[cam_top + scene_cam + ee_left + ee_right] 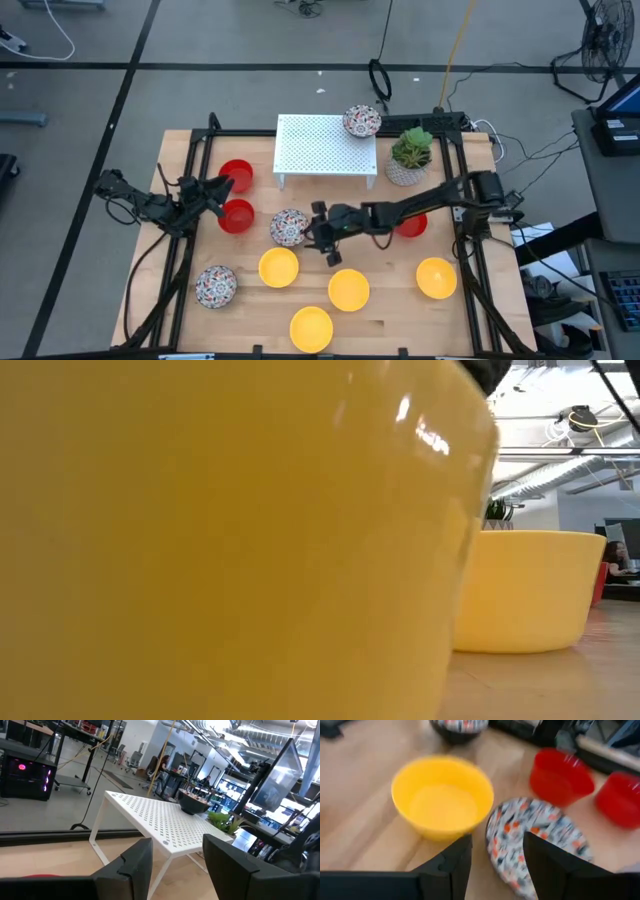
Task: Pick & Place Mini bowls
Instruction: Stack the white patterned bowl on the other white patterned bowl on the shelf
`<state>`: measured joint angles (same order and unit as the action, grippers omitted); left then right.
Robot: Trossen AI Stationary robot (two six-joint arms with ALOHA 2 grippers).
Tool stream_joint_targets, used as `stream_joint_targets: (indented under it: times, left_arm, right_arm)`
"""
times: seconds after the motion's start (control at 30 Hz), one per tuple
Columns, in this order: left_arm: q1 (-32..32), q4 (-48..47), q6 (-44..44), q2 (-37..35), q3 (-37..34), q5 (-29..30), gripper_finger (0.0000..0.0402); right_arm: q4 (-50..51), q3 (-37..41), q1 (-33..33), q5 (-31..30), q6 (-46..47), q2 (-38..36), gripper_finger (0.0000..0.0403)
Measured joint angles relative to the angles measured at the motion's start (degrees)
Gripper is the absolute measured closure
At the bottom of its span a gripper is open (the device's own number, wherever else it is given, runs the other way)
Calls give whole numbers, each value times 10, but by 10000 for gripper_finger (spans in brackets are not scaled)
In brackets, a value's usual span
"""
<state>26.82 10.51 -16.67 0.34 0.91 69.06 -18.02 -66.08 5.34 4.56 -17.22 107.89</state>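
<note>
Mini bowls stand on the wooden table: yellow ones (pixel 279 267) (pixel 348 289) (pixel 311 328) (pixel 437 278), red ones (pixel 236 176) (pixel 237 215) (pixel 410 225), speckled ones (pixel 289 228) (pixel 215 287). One more speckled bowl (pixel 361 122) sits on the white rack (pixel 325 150). My right gripper (pixel 318 236) is open just right of the middle speckled bowl (pixel 540 840), whose rim lies just ahead of the fingers, with a yellow bowl (pixel 442 795) beside it. My left gripper (pixel 222 190) waits open at the table's left, by the red bowls.
A potted green plant (pixel 410 155) stands right of the rack, behind my right arm. In the low view one yellow bowl (pixel 230 540) fills most of the picture and another yellow bowl (pixel 525 590) stands behind it. Bare wood lies along the table's right edge.
</note>
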Motion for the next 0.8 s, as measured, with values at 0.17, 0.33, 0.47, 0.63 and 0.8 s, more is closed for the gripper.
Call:
stream_joint_targets:
  times: [0.17, 0.33, 0.47, 0.63, 0.8]
  left_arm:
    - [0, 0, 0, 0, 0, 0, 227]
    - [0, 0, 0, 0, 0, 0, 227]
    - [0, 0, 0, 0, 0, 0, 227]
    - [0, 0, 0, 0, 0, 0, 227]
    - [0, 0, 0, 0, 0, 0, 227]
  right_arm:
    - [-11, -1, 0, 0, 0, 30, 234]
    - [-8, -22, 0, 0, -10, 63, 234]
    - [-8, -45, 0, -19, -42, 90, 234]
    - [13, -55, 1, -76, -86, 102, 234]
    - [48, -55, 10, -151, -120, 103, 235]
